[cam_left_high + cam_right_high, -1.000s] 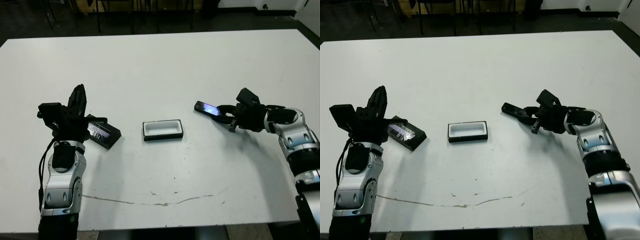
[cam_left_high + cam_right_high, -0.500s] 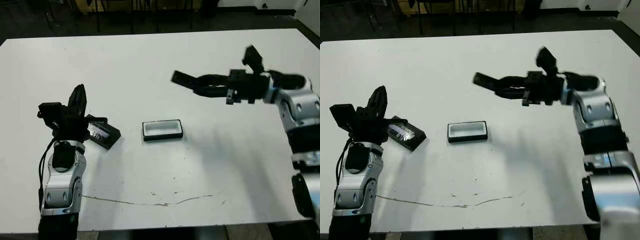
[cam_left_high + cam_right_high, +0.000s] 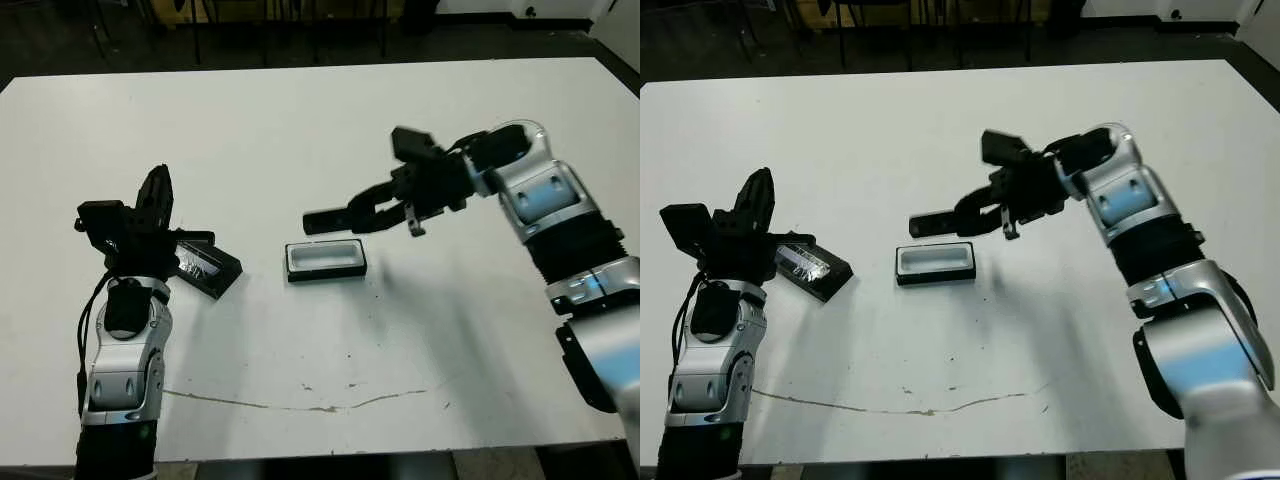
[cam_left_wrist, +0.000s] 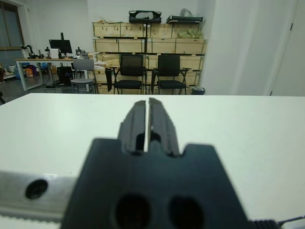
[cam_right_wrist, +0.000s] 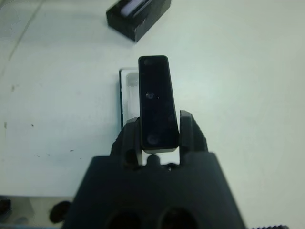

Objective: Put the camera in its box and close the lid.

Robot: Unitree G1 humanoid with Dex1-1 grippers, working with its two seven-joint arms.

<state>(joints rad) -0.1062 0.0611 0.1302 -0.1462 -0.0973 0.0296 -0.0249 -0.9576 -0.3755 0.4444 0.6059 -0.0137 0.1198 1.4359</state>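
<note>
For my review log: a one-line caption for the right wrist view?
Right gripper holds the camera above the open box; lid beyond.

Box (image 5: 125, 95) mostly hidden beneath camera (image 5: 157, 109) in the right wrist view — only one white edge showing. Lid (image 5: 138, 16) cut off by the frame, probably half.

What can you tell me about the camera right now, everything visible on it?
The camera is a slim black bar with rounded corners and a smooth, glossy-looking face showing a small lens dot near the middle. The right pincer is shut on one end, its two fingers pressing the long sides, so most of the bar juts out free. It is held roughly level in the air, above the open white-lined box and roughly lined up with it, not touching it. Nothing else touches it.
</note>
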